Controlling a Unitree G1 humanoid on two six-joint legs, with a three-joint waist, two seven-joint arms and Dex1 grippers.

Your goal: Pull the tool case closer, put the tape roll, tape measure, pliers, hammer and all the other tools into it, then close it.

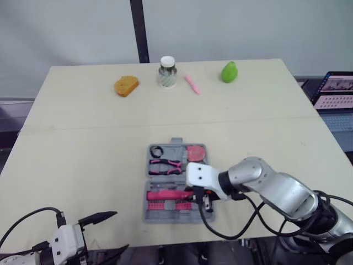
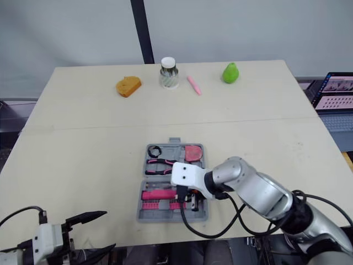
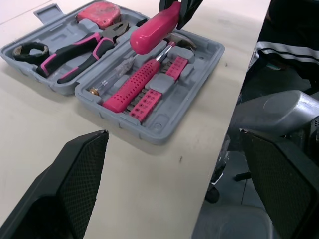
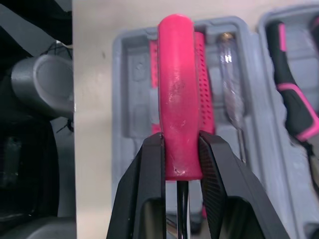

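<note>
Step in hand: seating the screwdriver in the tool case.

- Your left end effector (image 1: 120, 229) is hovering at the table's (image 1: 83, 138) near edge with its fingers spread wide and nothing between them. It is sitting well to the left of the case.
- The tool case (image 1: 175, 220) is lying open and flat near the table's front edge. The far half is already carrying the tape roll (image 1: 156, 150), then the pliers (image 1: 165, 165), then the tape measure (image 1: 195, 152). The hammer is lying in the near half.
- Your right end effector (image 4: 180, 149) is clamping the screwdriver (image 4: 177, 74) at the shaft end of its pink handle. The handle is pointing left across the near half and hanging above the pink bit rack (image 3: 130, 89), not touching it.

To do this well:
- The grey recess between the bit rack and the case's near wall is looking free, so that is likely the slot.
- Keep the handle parallel to the rack while shifting toward that wall.
- Lower until the handle is resting in the moulding, and only then let go. A tilted tool could ride up on the rack and later block the lid.
- Leave the left end effector where it is. The case is looking light, so consider steadying its left wall if it starts sliding.
</note>
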